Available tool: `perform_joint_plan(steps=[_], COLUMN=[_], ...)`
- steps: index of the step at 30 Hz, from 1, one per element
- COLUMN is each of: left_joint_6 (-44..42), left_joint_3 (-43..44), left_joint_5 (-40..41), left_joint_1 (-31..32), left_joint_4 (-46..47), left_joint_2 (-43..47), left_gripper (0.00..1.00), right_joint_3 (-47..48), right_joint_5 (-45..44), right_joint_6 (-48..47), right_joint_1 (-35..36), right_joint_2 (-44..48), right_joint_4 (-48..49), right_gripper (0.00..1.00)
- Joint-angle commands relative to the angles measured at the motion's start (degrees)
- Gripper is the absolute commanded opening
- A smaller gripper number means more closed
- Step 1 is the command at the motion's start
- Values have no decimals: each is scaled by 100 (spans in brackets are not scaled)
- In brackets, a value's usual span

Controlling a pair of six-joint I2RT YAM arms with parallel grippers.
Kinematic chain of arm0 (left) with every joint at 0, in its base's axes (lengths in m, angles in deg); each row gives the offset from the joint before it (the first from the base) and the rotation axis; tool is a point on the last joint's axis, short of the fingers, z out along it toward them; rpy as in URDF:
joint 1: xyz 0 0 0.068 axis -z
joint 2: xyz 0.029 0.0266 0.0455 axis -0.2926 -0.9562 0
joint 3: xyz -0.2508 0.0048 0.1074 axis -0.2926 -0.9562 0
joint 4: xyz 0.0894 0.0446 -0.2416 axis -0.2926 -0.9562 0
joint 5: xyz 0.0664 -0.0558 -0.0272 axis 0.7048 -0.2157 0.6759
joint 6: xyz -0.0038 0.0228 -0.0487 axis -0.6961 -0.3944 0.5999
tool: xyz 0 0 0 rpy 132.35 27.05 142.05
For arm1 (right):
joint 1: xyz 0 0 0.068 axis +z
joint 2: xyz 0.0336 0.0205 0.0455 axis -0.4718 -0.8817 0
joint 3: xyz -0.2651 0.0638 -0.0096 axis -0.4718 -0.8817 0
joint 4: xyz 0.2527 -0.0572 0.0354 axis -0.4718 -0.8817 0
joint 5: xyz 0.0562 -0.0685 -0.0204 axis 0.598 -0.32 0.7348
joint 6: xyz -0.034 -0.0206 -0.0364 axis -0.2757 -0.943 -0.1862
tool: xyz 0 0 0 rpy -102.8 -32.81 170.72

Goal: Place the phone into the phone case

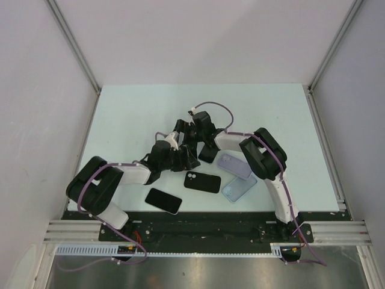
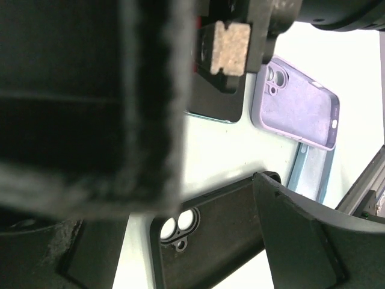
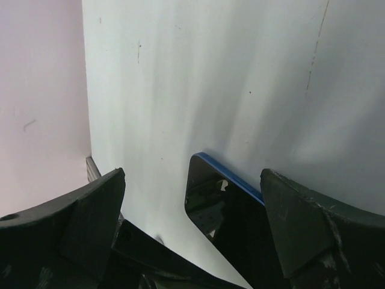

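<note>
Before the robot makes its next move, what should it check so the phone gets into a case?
1. The right gripper is open: ok.
2. The blue-edged phone lies between its jaws: ok.
3. The phone is gripped: not ok, the jaws stand wide.
4. The black case has nothing on top of it: ok.
5. The case's hollow side faces up: cannot tell.
6. The left gripper is clear of the right one: cannot tell, they crowd together in the top view.
</note>
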Motion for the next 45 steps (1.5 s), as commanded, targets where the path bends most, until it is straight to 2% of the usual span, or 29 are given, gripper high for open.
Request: perform_joint_plan(steps=[1, 5, 12, 18, 21, 24, 29, 33, 39, 45], left_joint_6=[-77, -191, -446, -525, -727, -754, -438, -499, -683, -903], left_joint_3=[160, -86, -526, -465, -316, -385, -526, -421, -43, 177], left_joint_5=[-97, -88, -89, 157, 491, 580, 229, -70, -607, -230], left_joint_1=[77, 77, 60, -423, -713, -994, -1662, -1987, -2138, -2146], left_joint_4=[184, 193, -78, -1387, -2125, -2364, -2444, -2435, -2435, -2435], left_joint_2=[-16, 581, 2337, 3560, 4167, 4502, 4283, 3355, 2236, 1647], left_gripper=[85, 87, 91, 100, 100, 100, 100, 100, 100, 100], right_joint_3=[107, 212, 344, 231, 11, -314, -937, -1272, -1642, -1668], right_joint_5=[-75, -382, -568, -805, -972, -1148, -1227, -1192, -946, -779], right_joint_6=[-600, -881, -1189, -1593, -1638, -1638, -1524, -1401, -1138, -970], right_joint_1=[-4, 13, -110, -162, -162, -162, -101, -66, -83, -109], right_joint_2=[-195, 147, 675, 1203, 1528, 1792, 2178, 2311, 2250, 1995], right_joint_4=[-1136, -1558, -2146, -2815, -2886, -2895, -2833, -2737, -2289, -1893], right_gripper=[100, 100, 100, 100, 100, 100, 100, 100, 100, 100])
